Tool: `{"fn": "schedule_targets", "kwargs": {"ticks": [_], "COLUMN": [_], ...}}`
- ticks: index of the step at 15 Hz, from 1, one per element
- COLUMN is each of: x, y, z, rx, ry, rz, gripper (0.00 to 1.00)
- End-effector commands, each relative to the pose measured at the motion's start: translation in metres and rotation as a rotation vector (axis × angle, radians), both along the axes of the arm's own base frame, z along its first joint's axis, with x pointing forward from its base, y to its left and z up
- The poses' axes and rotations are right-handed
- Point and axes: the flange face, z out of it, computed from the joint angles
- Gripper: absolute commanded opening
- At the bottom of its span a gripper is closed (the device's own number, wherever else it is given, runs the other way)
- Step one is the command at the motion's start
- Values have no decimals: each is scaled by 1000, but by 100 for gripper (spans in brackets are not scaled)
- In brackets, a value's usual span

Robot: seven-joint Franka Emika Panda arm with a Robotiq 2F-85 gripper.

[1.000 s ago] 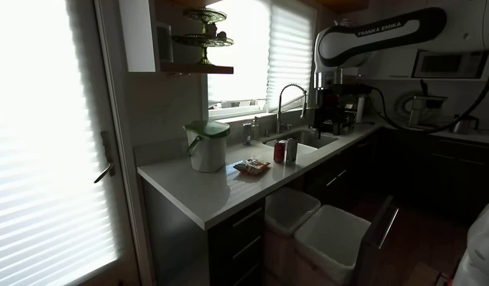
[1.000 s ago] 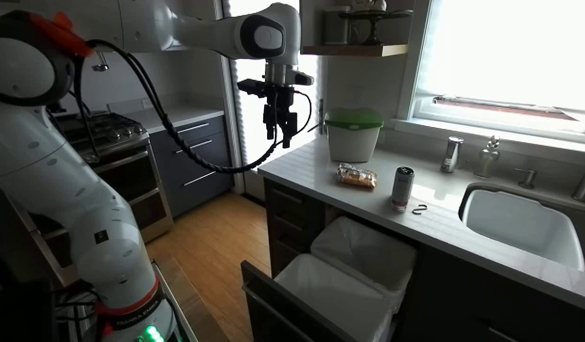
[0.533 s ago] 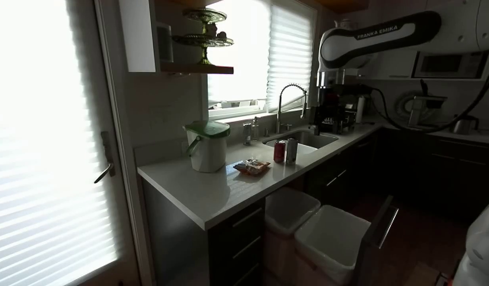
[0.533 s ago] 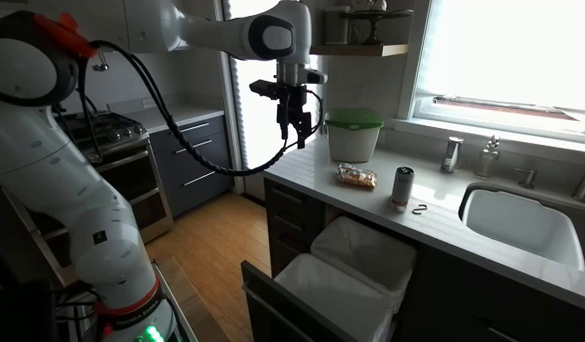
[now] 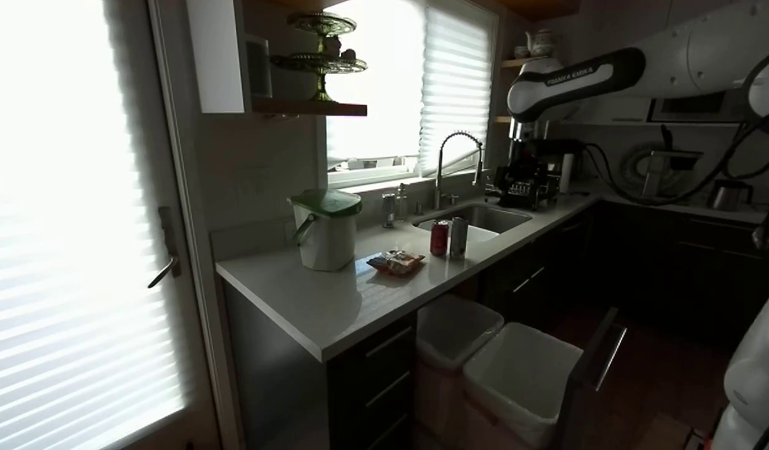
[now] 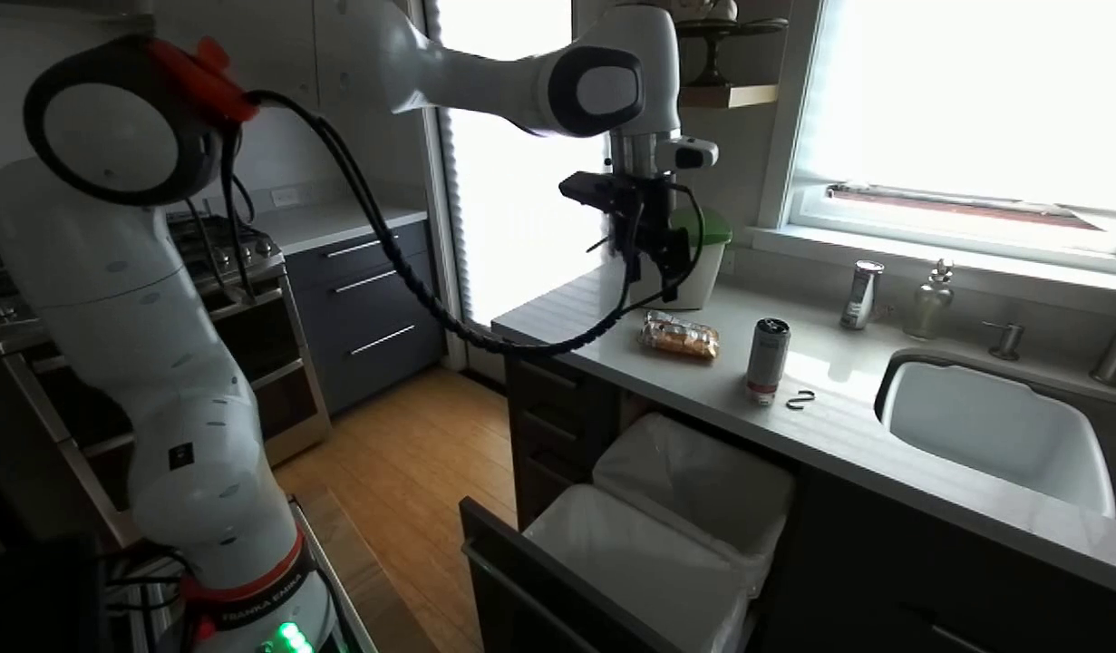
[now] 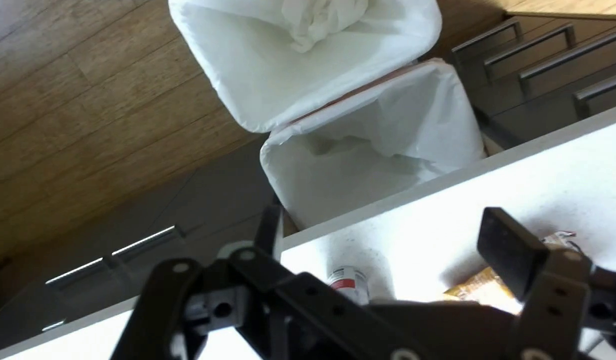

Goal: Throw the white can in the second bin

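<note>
A silver-white can with a red band stands upright near the counter's front edge in both exterior views [image 5: 459, 237] [image 6: 768, 358]; it shows partly in the wrist view [image 7: 347, 281]. A red can [image 5: 439, 238] stands beside it in an exterior view. Another pale can [image 6: 861, 295] stands at the back wall. I cannot tell which pale can the task names. Two lined bins stand in a pulled-out drawer: an inner bin [image 7: 433, 107] beside the counter and an outer bin [image 7: 257, 65] with crumpled white paper inside. My gripper [image 6: 653, 279] is open, empty, above and apart from the cans.
A snack packet [image 6: 680, 336] lies on the counter beside a white pail with a green lid [image 5: 327, 234]. A sink [image 6: 993, 426] is at the right. The drawer front [image 6: 539, 567] stands out. A shelf [image 6: 739, 96] hangs on the wall.
The arm has swung right in an exterior view, bringing the gripper from beside the counter to in front of the pail. The cans, packet and bins have not moved.
</note>
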Motion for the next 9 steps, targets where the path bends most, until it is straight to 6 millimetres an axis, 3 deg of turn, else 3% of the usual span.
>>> {"fn": "schedule_targets", "kwargs": {"ticks": [1,4,9], "x": [34,61,103], "y": [-37,-59,-74], "z": [-3,-10,-27], "rx": [-97,-139,-174], "ry": [-2,-57,-196], "rz": [33,23,28], "gripper": [100,100,100]}}
